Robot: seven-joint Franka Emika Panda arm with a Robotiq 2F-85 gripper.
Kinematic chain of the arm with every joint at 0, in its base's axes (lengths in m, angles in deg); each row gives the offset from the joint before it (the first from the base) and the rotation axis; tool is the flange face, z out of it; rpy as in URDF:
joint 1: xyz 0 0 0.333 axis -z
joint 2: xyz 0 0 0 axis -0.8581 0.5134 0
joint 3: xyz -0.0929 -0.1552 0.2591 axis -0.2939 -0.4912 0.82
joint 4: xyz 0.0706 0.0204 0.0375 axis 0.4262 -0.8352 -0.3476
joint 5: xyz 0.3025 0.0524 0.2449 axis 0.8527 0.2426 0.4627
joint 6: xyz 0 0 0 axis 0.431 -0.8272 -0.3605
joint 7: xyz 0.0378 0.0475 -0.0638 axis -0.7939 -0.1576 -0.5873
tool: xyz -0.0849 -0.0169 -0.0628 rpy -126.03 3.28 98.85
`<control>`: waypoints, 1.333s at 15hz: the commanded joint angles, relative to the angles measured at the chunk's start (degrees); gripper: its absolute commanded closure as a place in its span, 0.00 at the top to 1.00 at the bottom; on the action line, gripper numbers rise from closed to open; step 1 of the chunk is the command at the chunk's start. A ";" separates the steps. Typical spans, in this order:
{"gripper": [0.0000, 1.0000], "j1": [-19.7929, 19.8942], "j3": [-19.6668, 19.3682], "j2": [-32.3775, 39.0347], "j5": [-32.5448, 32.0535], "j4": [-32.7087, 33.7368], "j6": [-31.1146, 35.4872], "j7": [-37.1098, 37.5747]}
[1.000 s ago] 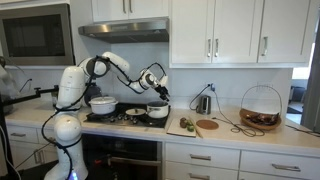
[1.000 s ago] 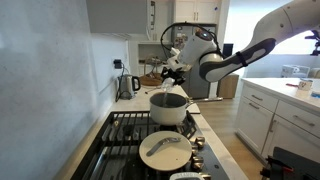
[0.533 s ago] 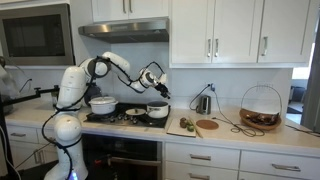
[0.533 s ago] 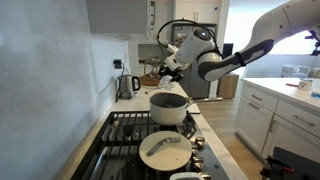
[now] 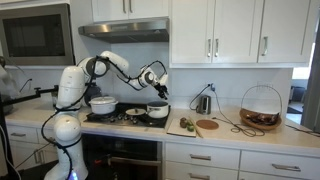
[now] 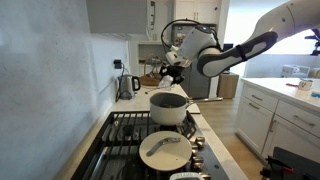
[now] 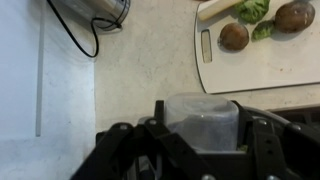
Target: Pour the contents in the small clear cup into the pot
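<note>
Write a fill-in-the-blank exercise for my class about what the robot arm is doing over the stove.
The black robot gripper is ____ on the small clear plastic cup. In both exterior views the gripper hangs ____ the low round white pot. In the wrist view, the leafy vegetable on the white cutting board is ____ in colour.
Missing words: shut; above; green.

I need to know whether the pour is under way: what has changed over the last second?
The water stopped running from the cup into the pot, and the arm moved: in an exterior view its wrist shifted and turned slightly above the pot. The gripper stays shut on the small clear cup; nothing was let go. The pot and the other white pot stayed put.
</note>
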 commanded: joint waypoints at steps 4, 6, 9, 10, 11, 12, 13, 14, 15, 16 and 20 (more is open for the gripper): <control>0.39 5.51 4.76 -4.26 29.36 -3.59 0.79 -9.53; 0.39 7.25 5.63 -5.38 39.22 -3.86 0.50 -13.47; 0.39 9.61 6.50 -6.92 53.93 -4.22 0.21 -20.01; 0.39 11.31 8.04 -7.12 59.10 -3.81 -0.26 -22.16; 0.39 12.89 9.40 -7.23 64.33 -3.26 -0.90 -24.47; 0.39 14.11 10.20 -7.50 69.42 -3.07 -1.52 -26.99; 0.39 15.48 11.12 -7.82 74.52 -2.90 -2.34 -29.54; 0.39 16.80 11.92 -8.22 79.66 -2.84 -3.46 -32.16; 0.39 17.83 12.32 -8.66 84.62 -2.79 -4.92 -34.59; 0.39 18.91 12.56 -9.11 89.63 -2.97 -6.49 -37.20; 0.39 16.08 4.78 -12.22 107.54 -6.80 -14.38 -46.18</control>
